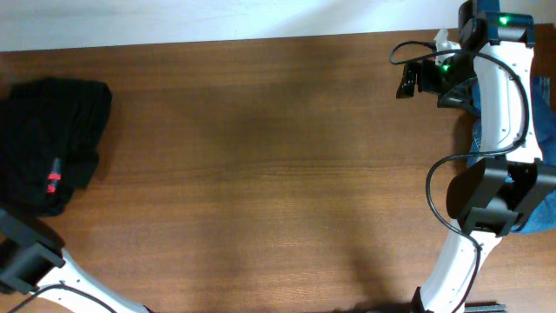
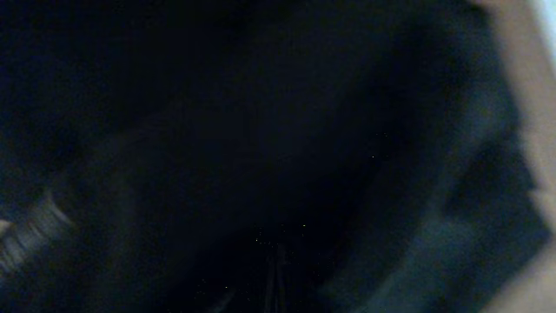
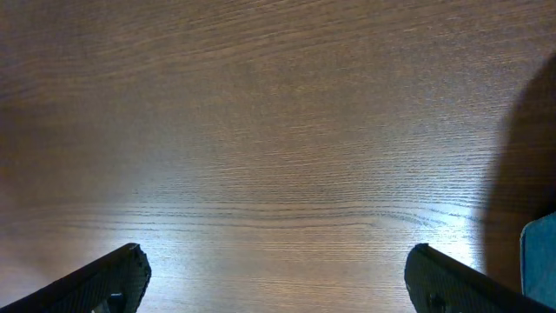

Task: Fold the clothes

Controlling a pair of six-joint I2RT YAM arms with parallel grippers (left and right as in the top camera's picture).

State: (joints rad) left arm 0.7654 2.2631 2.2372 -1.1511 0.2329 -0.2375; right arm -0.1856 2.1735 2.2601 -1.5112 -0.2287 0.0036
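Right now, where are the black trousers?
Overhead view: the black trousers lie bunched at the left edge of the table, beside the left arm.

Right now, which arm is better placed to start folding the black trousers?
Left. The left arm sits beside the black trousers, its camera filled with dark fabric. The right gripper hangs open over the table, far from them.

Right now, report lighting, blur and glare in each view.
Overhead: sharp, evenly lit, though the black trousers show little detail. Left wrist: almost wholly dark and blurred. Right wrist: sharp wood grain, bright glare low on the table, deep shadow at right.
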